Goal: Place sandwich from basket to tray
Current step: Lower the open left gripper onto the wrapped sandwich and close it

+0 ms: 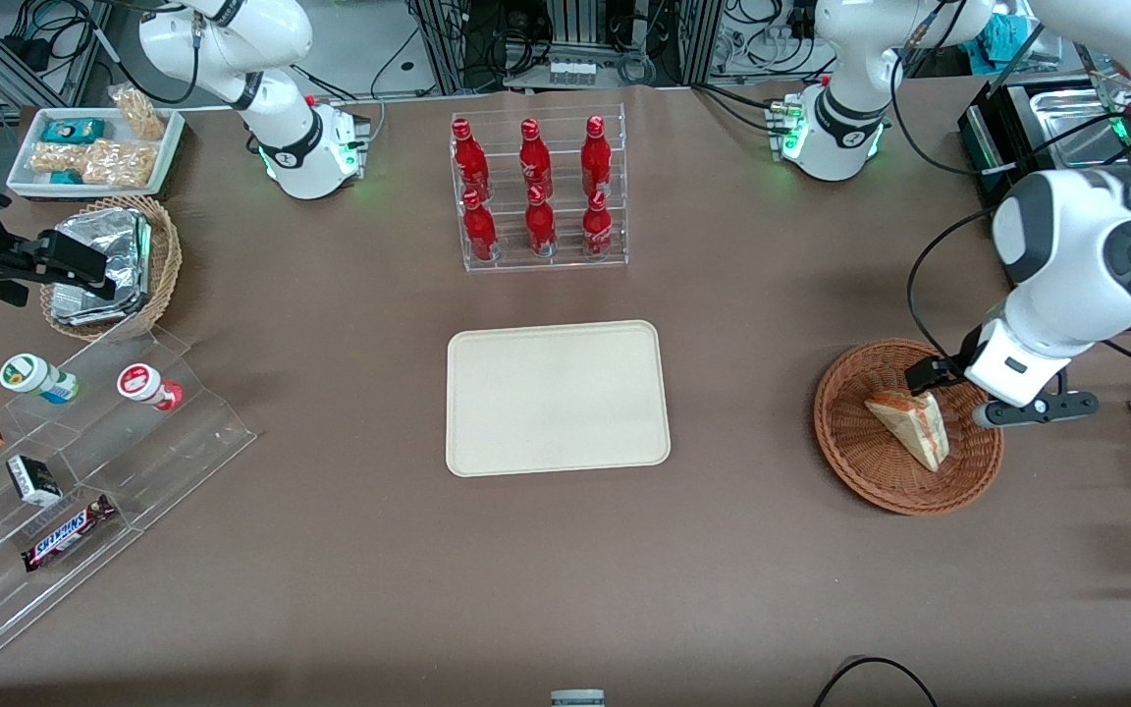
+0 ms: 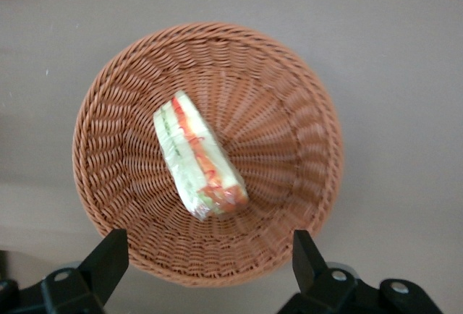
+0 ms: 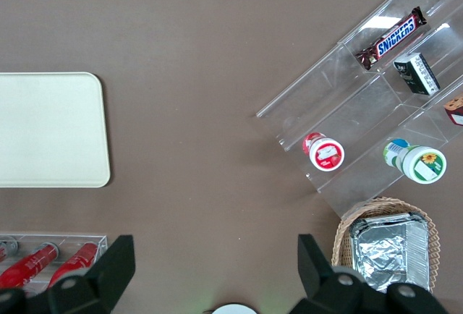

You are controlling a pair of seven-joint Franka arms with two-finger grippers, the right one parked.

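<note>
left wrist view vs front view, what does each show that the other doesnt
Only the left wrist view shows the sandwich's red, orange and green filling edge head-on and the gripper's fingers spread wide, open. Of these two, only the front view shows the bare tray and red bottles. Both show the sandwich lying in the basket with the gripper above it.

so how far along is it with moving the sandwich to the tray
Nothing is moved yet: the sandwich lies in the basket and the tray holds nothing. In hand: the gripper hovers over the basket, jaws open and apart from the sandwich. Left: descend, grasp, carry it to the tray, release.
</note>
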